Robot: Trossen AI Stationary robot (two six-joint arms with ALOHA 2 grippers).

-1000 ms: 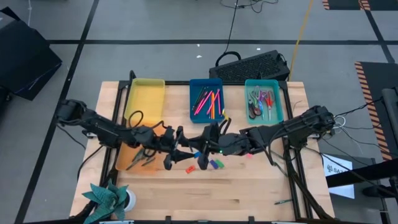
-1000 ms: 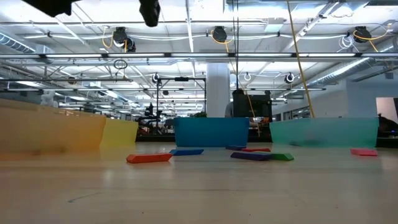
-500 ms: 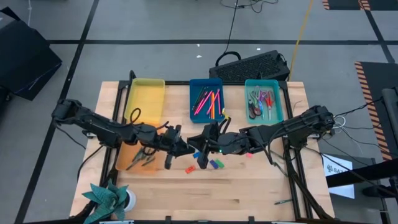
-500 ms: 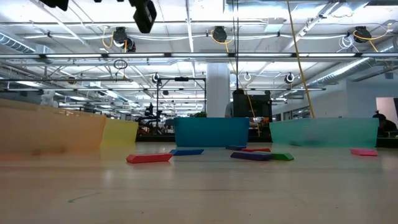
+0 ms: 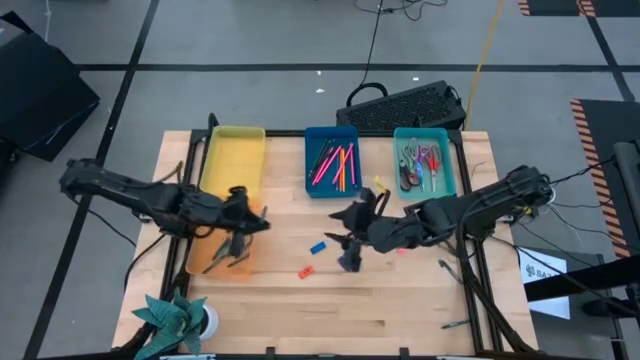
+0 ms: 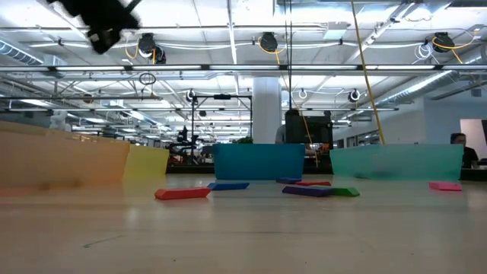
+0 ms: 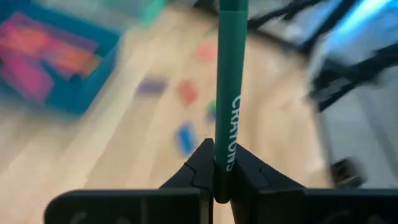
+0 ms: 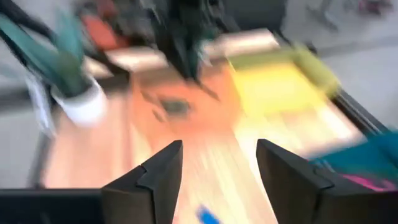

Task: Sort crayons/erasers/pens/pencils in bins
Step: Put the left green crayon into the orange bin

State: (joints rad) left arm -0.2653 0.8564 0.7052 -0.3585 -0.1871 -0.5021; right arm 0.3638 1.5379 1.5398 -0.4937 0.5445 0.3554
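My left gripper (image 5: 243, 226) hangs over the translucent orange bin (image 5: 205, 262) at the table's left, shut on a green crayon (image 7: 227, 68). My right gripper (image 5: 347, 252) stands open and empty over the table's middle, beside the erasers. On the wood lie a blue eraser (image 5: 318, 247), a red one (image 5: 306, 271) and a pink one (image 6: 445, 185). The low view also shows a purple eraser (image 6: 306, 190) and a green one (image 6: 346, 192). The yellow bin (image 5: 235, 155), blue bin (image 5: 331, 160) and teal bin (image 5: 424, 160) stand along the far edge. My left gripper (image 7: 214, 163) pinches the green crayon near one end (image 7: 224, 163) between its two fingers. The crayon runs along the fingers and sticks out well past their tips. It is lifted clear of the table and the bin.
A black case (image 5: 405, 105) lies beyond the far edge. A teal paper plant in a white pot (image 5: 180, 318) stands at the near left corner. The orange bin holds dark tools, the blue bin holds coloured sticks (image 5: 335, 165), and the teal bin holds scissors.
My left gripper has drawn away from the table's middle toward the left edge and now hangs over the orange bin. My right gripper has shifted a little toward the right edge. The erasers have stayed put.
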